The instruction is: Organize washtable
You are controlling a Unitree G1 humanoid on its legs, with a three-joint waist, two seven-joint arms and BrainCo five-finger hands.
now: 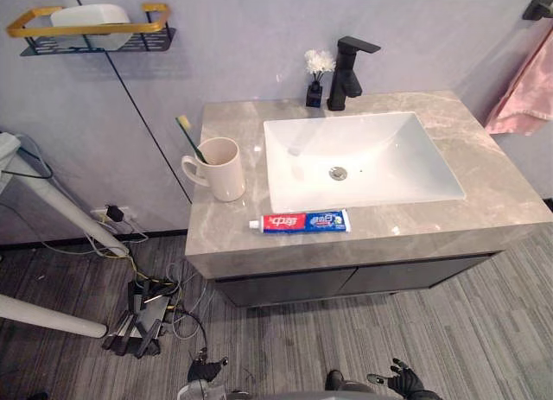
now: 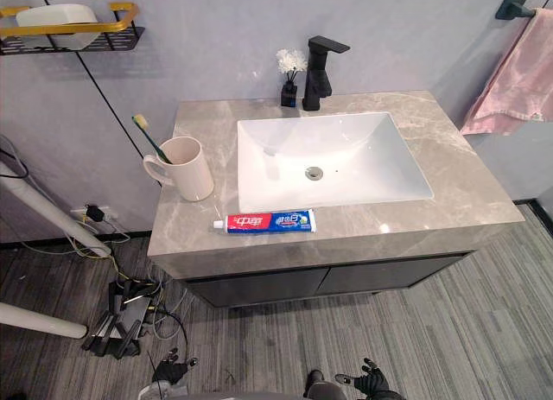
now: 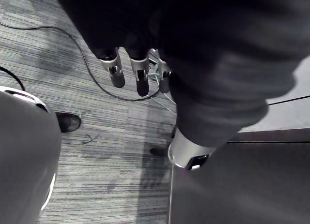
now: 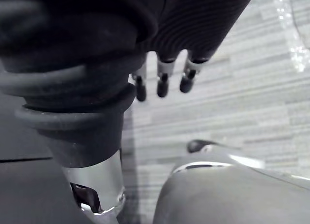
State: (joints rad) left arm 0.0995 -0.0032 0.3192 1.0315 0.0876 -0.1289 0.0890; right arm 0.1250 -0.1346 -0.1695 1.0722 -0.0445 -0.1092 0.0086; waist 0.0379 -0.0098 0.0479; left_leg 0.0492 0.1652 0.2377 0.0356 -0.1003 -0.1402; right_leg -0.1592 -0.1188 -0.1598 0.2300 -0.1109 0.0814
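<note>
Both hands hang low over the floor [image 3: 106, 151], well short of the counter [image 1: 492, 188]. Left hand [image 3: 139, 76]: fingers straight, holding nothing. Right hand [image 4: 162, 83]: fingers relaxed, also holding nothing. Nearest us on the counter, the toothpaste [image 1: 300, 221] lies flat along the front edge, just in front of the sink [image 1: 397, 162]. Left of the sink we see a cup [image 1: 220, 171], upright, with a toothbrush [image 1: 190, 137] leaning in it, bristles up. Behind the sink: black tap [image 1: 348, 72], small vase [image 1: 316, 79] of white flowers just left of it. On the wall: shelf [image 1: 95, 35] at left with a white dish [image 1: 86, 18], pink towel [image 1: 525, 93] at right.
</note>
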